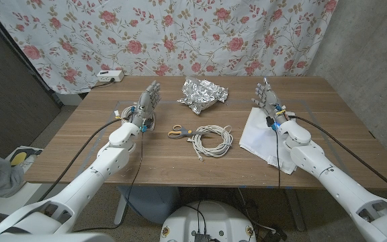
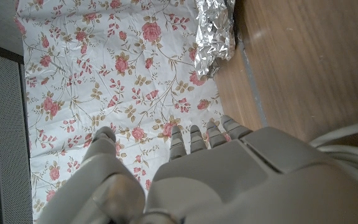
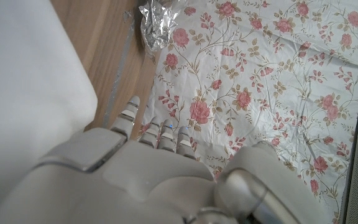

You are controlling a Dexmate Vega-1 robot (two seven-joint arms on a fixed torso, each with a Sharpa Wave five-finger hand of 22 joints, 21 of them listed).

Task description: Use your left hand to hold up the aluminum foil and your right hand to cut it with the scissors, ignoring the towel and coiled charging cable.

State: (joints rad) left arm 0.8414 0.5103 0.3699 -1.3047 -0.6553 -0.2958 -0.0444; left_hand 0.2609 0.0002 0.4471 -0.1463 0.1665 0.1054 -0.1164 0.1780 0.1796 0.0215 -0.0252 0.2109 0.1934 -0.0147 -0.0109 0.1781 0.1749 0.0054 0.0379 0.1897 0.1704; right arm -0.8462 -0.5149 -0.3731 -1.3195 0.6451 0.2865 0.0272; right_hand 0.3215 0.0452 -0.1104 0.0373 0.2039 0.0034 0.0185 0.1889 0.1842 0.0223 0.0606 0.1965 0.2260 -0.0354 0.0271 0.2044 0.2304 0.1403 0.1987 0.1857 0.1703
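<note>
Left hand [image 1: 148, 101] standing upright over the tabletop [image 1: 113, 154], fingers extended and slightly apart, holding nothing. Right hand [image 1: 267, 99] likewise upright on the far side, fingers straight, empty. Both arms reaching in from the near corners, forearms angled inward. Whether either hand's edge touches the wood: hard to tell.

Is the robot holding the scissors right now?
No, the scissors lie on the table beside the coiled cable, and both the left hand and right hand hold nothing.
</note>
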